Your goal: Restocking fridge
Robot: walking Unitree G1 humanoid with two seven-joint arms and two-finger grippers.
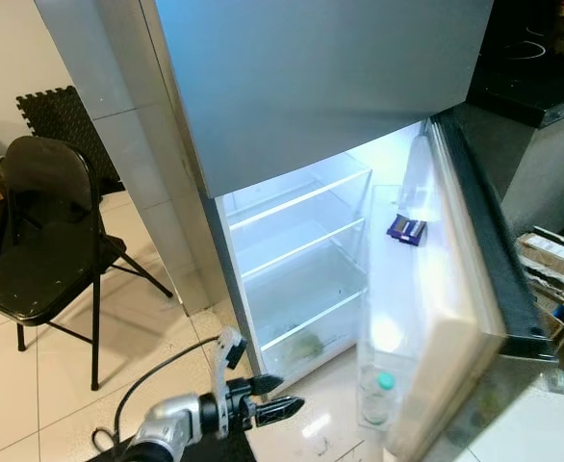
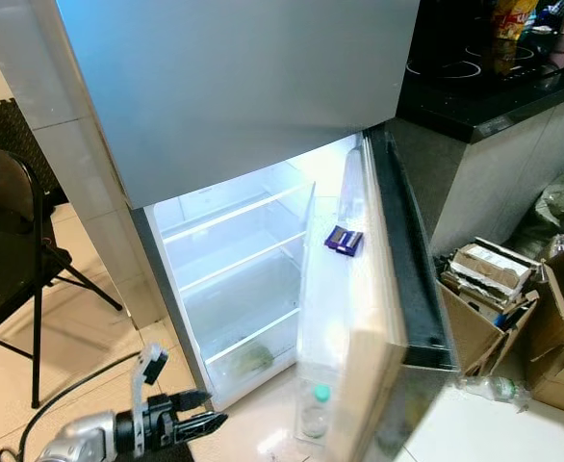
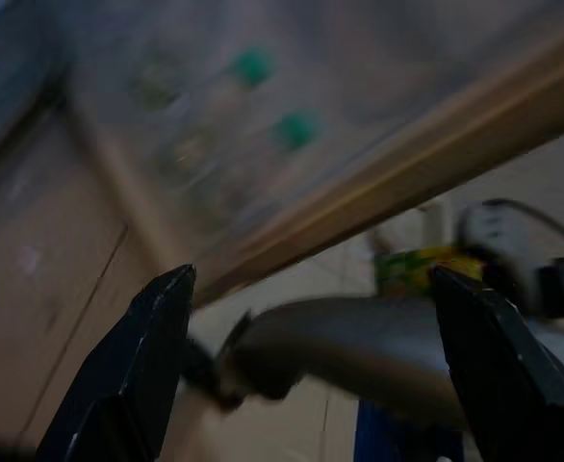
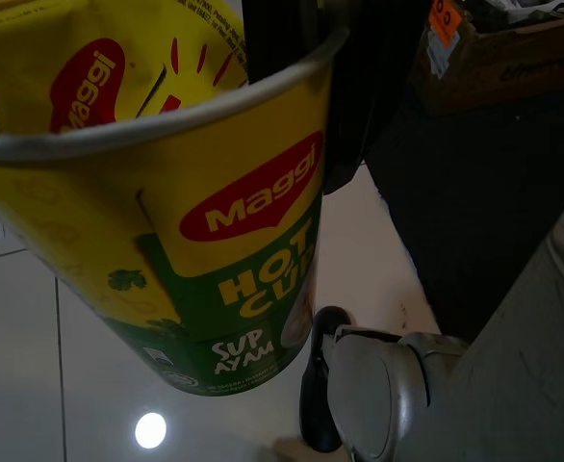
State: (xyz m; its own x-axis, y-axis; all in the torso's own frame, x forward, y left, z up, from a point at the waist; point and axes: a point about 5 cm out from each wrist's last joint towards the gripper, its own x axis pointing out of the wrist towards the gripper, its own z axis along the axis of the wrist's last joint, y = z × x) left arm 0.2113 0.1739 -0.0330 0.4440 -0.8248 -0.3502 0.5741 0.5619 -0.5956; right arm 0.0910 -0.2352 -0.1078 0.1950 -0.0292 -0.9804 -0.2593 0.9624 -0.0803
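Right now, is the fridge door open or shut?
Open. The lower door is swung wide, so the lit shelves inside show, with bottles standing in the door's bottom bin.

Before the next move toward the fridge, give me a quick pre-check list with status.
1. Fridge door open: ok, swung wide.
2. Free shelf space: ok, the shelves look bare; something greenish sits at the bottom.
3. Door bin: ok, green-capped bottles there, room beside them.
4. Left gripper free: ok, open, low in front of the fridge.
5. Noodle cup held by the right gripper: ok, the cup is close to the wrist camera and the fingers grip it.
6. Chair clear of the path: ok, off to the left.
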